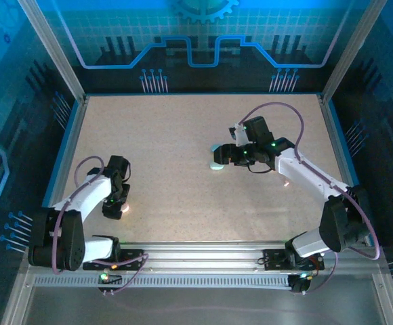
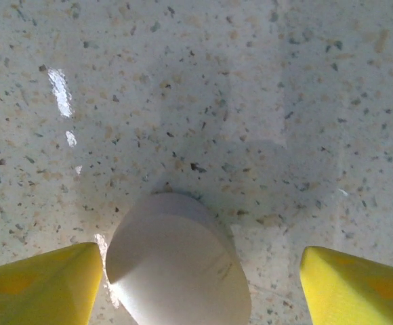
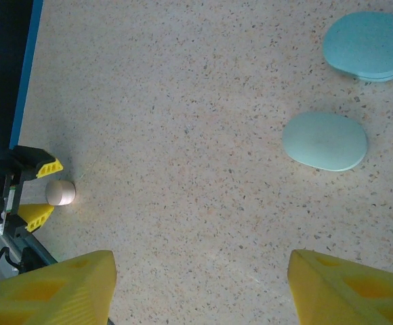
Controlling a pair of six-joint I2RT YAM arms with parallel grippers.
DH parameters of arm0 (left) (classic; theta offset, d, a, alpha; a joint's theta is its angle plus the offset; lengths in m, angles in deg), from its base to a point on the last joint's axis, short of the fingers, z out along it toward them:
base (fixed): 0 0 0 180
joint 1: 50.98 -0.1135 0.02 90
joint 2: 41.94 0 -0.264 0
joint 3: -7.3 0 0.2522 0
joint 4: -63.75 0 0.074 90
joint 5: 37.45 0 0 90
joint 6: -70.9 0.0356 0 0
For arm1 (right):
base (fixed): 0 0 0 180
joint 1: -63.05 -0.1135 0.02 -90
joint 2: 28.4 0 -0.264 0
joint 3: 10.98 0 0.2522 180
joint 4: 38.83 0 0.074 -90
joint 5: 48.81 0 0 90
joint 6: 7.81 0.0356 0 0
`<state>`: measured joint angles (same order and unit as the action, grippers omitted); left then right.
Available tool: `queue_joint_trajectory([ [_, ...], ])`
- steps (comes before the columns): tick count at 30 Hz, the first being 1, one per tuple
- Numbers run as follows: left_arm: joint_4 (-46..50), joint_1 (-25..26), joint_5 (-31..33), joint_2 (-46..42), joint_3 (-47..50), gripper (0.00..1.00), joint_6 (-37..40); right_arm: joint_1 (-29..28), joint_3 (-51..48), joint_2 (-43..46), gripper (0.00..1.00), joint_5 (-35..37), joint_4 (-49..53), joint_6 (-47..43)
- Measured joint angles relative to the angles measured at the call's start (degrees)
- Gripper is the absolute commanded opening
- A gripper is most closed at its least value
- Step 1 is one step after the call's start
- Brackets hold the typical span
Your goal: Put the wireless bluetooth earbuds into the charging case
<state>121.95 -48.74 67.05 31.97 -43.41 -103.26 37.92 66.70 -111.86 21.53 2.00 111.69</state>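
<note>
A small whitish cylinder sits on the speckled table between my left gripper's (image 2: 202, 271) yellow fingers. It lies close to the left finger (image 2: 47, 284), and a wide gap separates it from the right finger (image 2: 359, 284); the gripper is open. From the right wrist, the same cylinder (image 3: 61, 193) shows far left between the left gripper's tips. Two pale teal oval cases (image 3: 325, 141) (image 3: 368, 44) lie closed at the upper right. My right gripper (image 3: 202, 271) hovers open over bare table. From above, a case (image 1: 215, 164) lies just below the right gripper (image 1: 218, 154).
The left arm (image 1: 88, 193) reaches along the table's left side, its gripper (image 1: 118, 206) low near the front. The right arm (image 1: 305, 169) stretches toward the middle. Blue walls and a metal frame (image 1: 68, 74) enclose the tabletop (image 1: 169, 135).
</note>
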Motion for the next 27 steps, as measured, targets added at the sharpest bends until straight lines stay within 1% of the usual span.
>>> queue_joint_trajectory([
  [3, -1.0, -0.5, -0.1, 0.3, 0.8, 0.68, -0.1, 0.0, 0.0, 0.0, 0.69, 0.2, 0.2, 0.0],
  [7, -1.8, -0.6, -0.3, 0.4, 1.6, 0.64, -0.5, 0.0, 0.0, 0.0, 0.69, 0.2, 0.4, 0.0],
  [9, -2.4, -0.6, -0.3, 0.6, 1.8, 0.6, -0.4, 0.0, 0.0, 0.0, 0.69, 0.2, 0.5, 0.0],
  [11, -3.1, -0.6, -0.4, 0.9, 2.2, 0.59, -0.4, 0.0, 0.0, 0.0, 0.69, 0.2, 0.5, 0.0],
  [20, -3.0, -0.6, -1.1, 2.0, 2.1, 0.39, 2.0, 0.0, 0.0, 0.0, 0.69, 0.2, 0.6, 0.0],
  [24, -2.6, -0.6, -1.9, 2.7, 1.4, 0.35, 3.8, 0.0, -0.1, 0.0, 0.69, 0.1, 0.5, 0.0],
  [27, -3.3, 0.3, -3.5, 2.7, 0.7, 0.35, 4.4, 0.0, -1.0, 0.0, 0.68, -0.7, -0.2, 0.5],
])
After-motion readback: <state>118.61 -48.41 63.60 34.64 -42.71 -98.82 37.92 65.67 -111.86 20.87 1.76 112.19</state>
